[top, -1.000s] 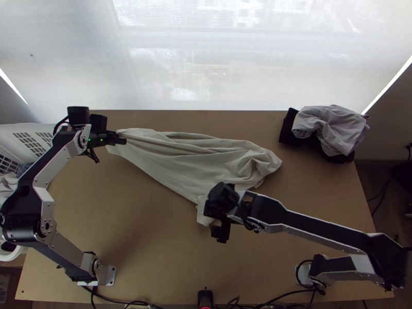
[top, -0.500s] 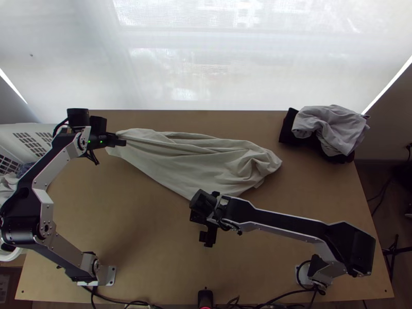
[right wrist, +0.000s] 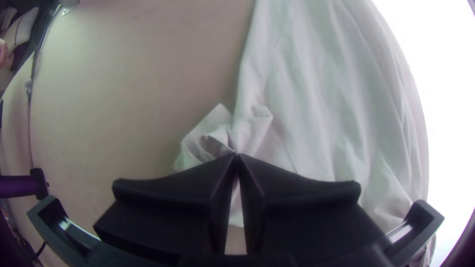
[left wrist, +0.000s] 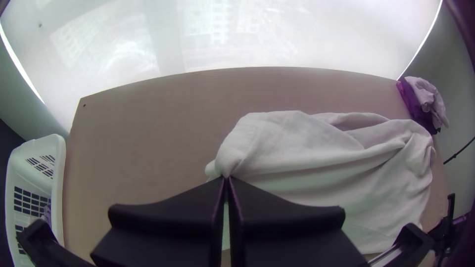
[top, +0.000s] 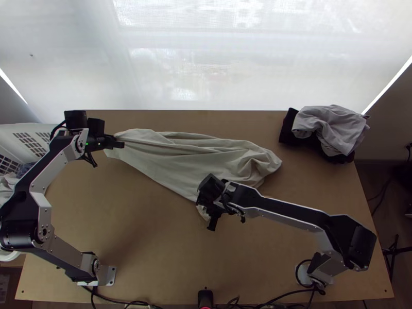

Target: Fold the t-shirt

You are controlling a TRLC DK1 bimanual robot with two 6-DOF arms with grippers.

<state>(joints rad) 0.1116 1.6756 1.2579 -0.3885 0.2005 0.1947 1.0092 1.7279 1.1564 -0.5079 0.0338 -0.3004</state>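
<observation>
T-shirt point(top: 180, 160) pinched in closed left hand point(top: 121, 144), closed right hand point(top: 211, 225).

Bright sheer blind point(top: 206, 67) beyond wooden table point(top: 139, 232)

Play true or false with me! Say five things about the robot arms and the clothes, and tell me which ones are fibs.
1. The left gripper pinches the t-shirt. True.
2. The right gripper is wide open. False: it is shut on bunched shirt.
3. A white basket stands beside the table. True.
4. The shirt is folded into a neat square. False: it lies stretched out and wrinkly.
5. Grey cloth lies on black cloth. True.
</observation>
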